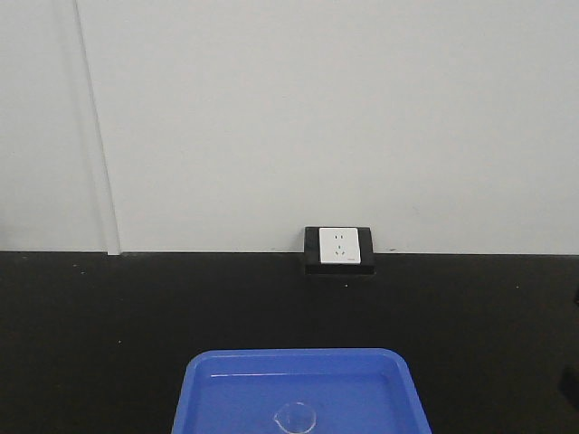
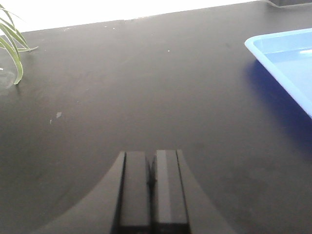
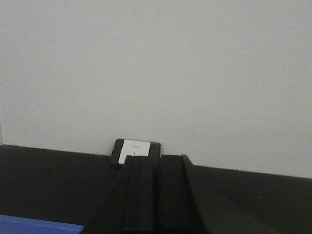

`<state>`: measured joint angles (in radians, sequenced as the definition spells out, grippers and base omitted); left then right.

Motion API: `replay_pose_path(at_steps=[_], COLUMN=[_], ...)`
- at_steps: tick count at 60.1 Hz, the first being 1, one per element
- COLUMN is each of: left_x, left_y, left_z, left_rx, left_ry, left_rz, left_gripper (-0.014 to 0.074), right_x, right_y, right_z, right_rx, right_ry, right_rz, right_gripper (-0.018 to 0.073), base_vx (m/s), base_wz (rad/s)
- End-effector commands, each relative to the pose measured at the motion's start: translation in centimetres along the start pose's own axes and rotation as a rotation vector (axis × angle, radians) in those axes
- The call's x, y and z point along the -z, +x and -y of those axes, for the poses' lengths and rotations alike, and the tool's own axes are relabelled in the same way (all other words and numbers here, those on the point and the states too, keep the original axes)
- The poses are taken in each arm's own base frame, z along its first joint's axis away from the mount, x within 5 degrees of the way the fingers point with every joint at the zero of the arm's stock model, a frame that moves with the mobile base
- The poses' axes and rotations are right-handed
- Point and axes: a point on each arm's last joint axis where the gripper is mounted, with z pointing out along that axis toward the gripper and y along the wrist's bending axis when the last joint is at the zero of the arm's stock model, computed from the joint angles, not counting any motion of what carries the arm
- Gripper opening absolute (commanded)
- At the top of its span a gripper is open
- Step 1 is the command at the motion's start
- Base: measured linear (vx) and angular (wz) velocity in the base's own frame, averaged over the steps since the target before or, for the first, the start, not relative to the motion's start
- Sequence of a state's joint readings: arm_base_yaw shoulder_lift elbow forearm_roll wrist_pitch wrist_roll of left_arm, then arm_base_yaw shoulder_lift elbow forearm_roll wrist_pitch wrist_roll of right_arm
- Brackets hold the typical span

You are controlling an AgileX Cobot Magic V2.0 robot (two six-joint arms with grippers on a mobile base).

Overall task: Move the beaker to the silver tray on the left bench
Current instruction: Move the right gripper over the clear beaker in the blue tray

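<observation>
The beaker [image 1: 295, 418] stood inside the blue tray [image 1: 294, 354], towards its near edge, small and clear against the blue floor. The tray sat on the black worktop [image 1: 136, 316], in front of a white socket [image 1: 339, 246] set where the worktop met the white wall [image 1: 317, 117]. The left gripper [image 2: 152, 168] was clenched on nothing, its fingers pressed together above bare worktop, the tray's corner off to its right and some green plant leaves [image 2: 14, 53] far off to its left. The right gripper [image 3: 156, 170] was likewise closed and empty, aimed at the socket.
</observation>
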<state>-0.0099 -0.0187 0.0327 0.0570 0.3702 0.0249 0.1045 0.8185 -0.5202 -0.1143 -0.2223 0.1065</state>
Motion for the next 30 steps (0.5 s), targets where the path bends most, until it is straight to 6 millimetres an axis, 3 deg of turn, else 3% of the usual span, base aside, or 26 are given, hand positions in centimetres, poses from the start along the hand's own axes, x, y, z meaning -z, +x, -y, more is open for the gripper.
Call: replay_pose_path(at_steps=[1,15,24,30], left_x=[-0.2,-0.2,-0.2,-0.2], left_y=[-0.1,-0.1,-0.1,-0.1], left_z=[0.1,0.1,0.1,0.1], left_rx=[0.003,0.003,0.003,0.003], left_ry=[0.006,0.006,0.006,0.006], left_rz=[0.064,0.064,0.064,0.064], left_gripper=[0.0001,0.0001,0.0001,0.0001], right_x=[-1.8,-4.9,-6.3,-7.0], right_y=[-1.1,2.2,4.2,5.5], right_z=[0.0,0.1,0.1,0.1], right_rx=[0.005,-0.054,-0.111,-0.114], right_ry=[-0.011,-0.013,-0.005,-0.002], right_rz=[0.099,-0.045,-0.142,-0.197], right_gripper=[-0.0010,0.0051,0.0195,0.0353], base_vx=[0.00,0.00,0.00,0.00], base_wz=[0.00,0.00,0.00,0.00])
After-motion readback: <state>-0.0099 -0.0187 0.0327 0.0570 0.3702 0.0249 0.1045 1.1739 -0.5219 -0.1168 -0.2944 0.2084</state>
